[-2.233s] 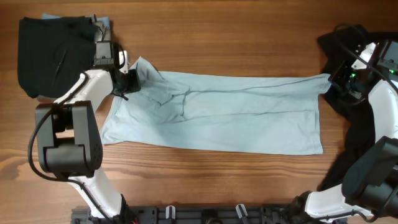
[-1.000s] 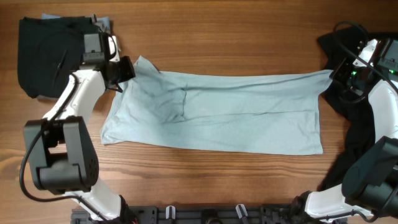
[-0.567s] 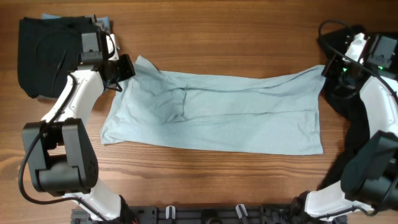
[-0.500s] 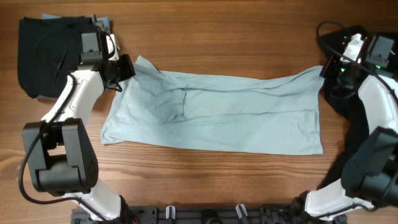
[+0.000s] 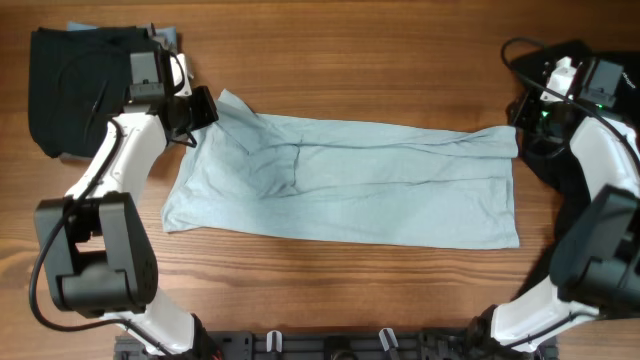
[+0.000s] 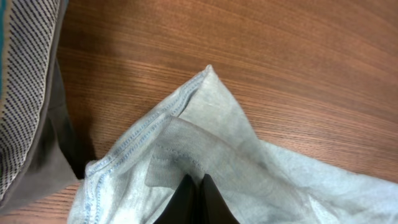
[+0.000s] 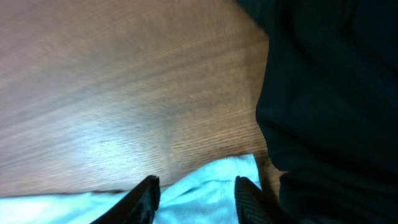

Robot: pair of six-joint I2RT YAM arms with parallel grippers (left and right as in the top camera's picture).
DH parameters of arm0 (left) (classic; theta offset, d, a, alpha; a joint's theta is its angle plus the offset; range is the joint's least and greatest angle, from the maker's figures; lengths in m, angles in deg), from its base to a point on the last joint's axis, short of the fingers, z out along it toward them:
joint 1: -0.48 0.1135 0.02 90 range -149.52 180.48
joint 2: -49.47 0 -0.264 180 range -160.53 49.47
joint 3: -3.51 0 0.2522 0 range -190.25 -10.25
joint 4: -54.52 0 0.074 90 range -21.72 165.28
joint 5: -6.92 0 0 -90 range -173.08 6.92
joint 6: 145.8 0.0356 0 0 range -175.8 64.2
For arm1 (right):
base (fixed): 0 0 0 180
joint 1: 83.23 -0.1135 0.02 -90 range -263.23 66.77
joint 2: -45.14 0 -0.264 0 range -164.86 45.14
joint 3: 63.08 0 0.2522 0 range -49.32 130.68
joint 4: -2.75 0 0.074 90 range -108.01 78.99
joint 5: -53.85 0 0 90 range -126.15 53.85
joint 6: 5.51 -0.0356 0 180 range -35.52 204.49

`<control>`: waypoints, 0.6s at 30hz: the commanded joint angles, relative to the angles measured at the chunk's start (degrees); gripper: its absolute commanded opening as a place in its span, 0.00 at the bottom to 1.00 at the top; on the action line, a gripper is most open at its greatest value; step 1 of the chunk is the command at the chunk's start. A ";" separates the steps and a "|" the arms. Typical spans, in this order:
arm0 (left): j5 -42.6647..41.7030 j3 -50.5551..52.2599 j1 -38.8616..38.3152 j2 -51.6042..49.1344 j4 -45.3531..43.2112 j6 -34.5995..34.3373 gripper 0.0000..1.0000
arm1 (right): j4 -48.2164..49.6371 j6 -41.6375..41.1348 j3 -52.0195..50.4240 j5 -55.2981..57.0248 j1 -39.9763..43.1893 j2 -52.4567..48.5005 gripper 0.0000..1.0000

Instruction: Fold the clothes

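across the table, pale-blue t-shirt lies spread lengthwise, left pincer pinched shut on one end corner, seemingly to anchor it, right pincer parted astride the opposite corner, gripping nothing.

One pale light-blue T-shirt, the only garment of that colour laid out flat. Two lots of black cloth: one black bundle off the T-shirt's left end, one black pile just beside its right edge. One sliver of bluish fabric behind the black bundle, too small to count as a garment of its own. Two arms: left arm and right arm, one at each end of the T-shirt. Two grippers: left gripper at the collar end, right gripper at the opposite top corner. One wooden table beneath the T-shirt.
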 commanded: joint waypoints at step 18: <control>-0.72 -1.14 0.17 5.38 -0.13 -0.76 0.04 | 5.16 -3.08 0.22 0.17 -0.20 -11.52 0.25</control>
